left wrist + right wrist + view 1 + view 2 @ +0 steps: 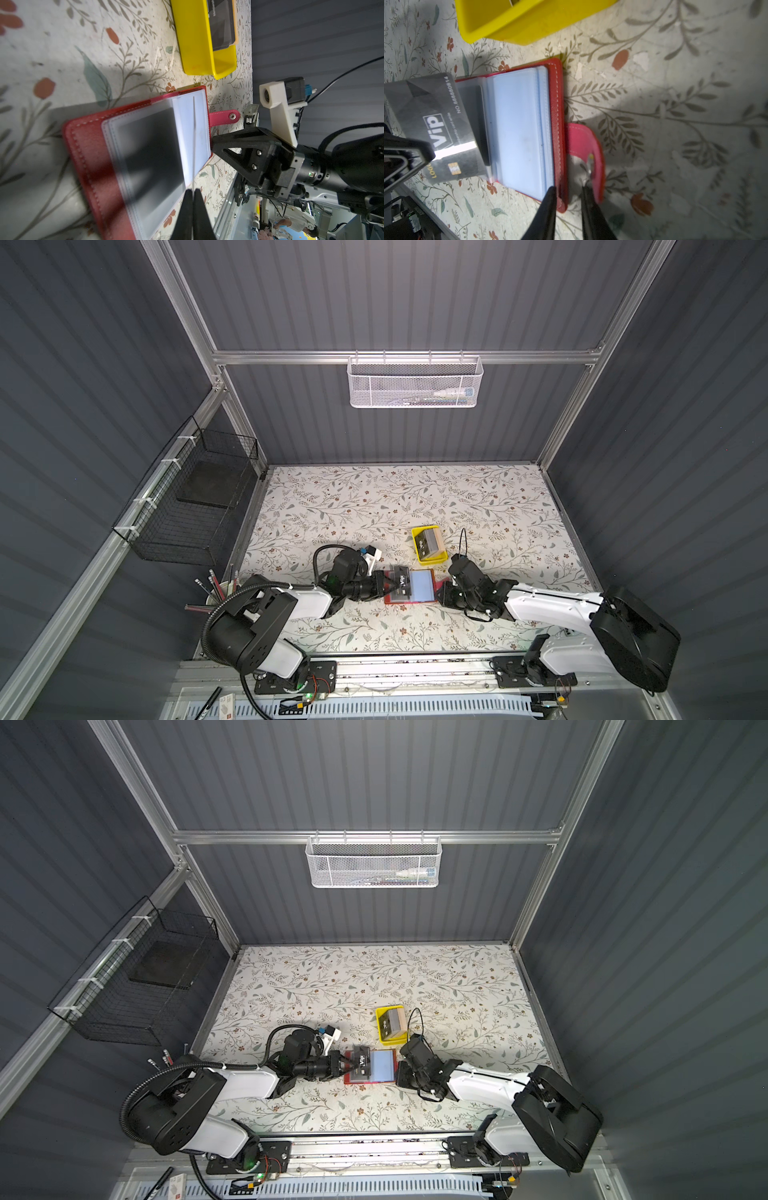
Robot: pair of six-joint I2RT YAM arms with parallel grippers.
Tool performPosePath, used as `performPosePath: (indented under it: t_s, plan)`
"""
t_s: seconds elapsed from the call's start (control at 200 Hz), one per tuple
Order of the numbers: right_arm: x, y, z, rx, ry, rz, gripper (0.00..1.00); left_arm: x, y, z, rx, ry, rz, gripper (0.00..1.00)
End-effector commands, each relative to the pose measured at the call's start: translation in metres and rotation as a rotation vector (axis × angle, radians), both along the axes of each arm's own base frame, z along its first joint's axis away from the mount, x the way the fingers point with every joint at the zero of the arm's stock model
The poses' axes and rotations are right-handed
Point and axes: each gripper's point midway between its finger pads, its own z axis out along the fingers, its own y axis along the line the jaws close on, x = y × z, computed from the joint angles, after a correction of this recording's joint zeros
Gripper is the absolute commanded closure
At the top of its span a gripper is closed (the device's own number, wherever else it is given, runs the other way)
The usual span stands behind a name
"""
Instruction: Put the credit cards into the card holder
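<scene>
Tray: yellow plastic tray point(433, 559), smooth and rectangular, is sitting just beyond the card holder on its far right side, holding a black card point(424, 546) and a tan card point(437, 541) leaning together on edge.
Holder: red stitched, leather-like card holder point(556, 116) is lying open and flat at the near middle of the table, between the two hands. Its clear pockets are carrying a light blue card point(519, 128) on the right page and a dark card point(149, 149) on the left.
Strap: pink-red snap strap point(223, 118) is sticking out from the holder's right edge.
Left hand: left hand point(192, 194) is pinching the thin, glossy black VIP card point(436, 116) over the holder's left page.
Right hand: right hand point(568, 188) is standing narrowly spread, its fingers straddling the holder's right edge beside the strap.
Wall baskets: white mesh basket point(415, 385) is hanging on the far rail, its contents too blurred to name. Black wire basket point(187, 522) on the left wall is holding a dark flat slab point(212, 485).
Table: table point(374, 497) is wearing a pale cloth printed with leaves and small flowers.
Room: ribbed dark grey walls point(395, 302) are enclosing it.
</scene>
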Motion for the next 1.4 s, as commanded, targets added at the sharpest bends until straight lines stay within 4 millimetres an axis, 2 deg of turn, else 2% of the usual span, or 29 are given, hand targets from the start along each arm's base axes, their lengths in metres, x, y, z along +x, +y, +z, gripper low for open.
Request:
performPosePath:
  t_s: [0.0,0.25,0.67,1.396]
  plan:
    - [0.001,-0.005,-0.005,-0.015,0.003,-0.02,0.75,0.0,-0.002,-0.002,0.007,0.015,-0.021,1.0]
    - [0.0,-0.007,-0.008,-0.024,0.01,-0.022,0.79,0.002,-0.003,0.002,0.008,0.035,-0.027,1.0]
    - [-0.001,-0.006,-0.01,-0.038,0.019,-0.008,0.81,0.0,-0.006,-0.002,-0.004,0.107,-0.034,1.0]
    - [-0.002,-0.008,-0.012,-0.049,0.021,-0.013,0.81,-0.003,-0.006,-0.025,-0.004,0.18,-0.021,1.0]
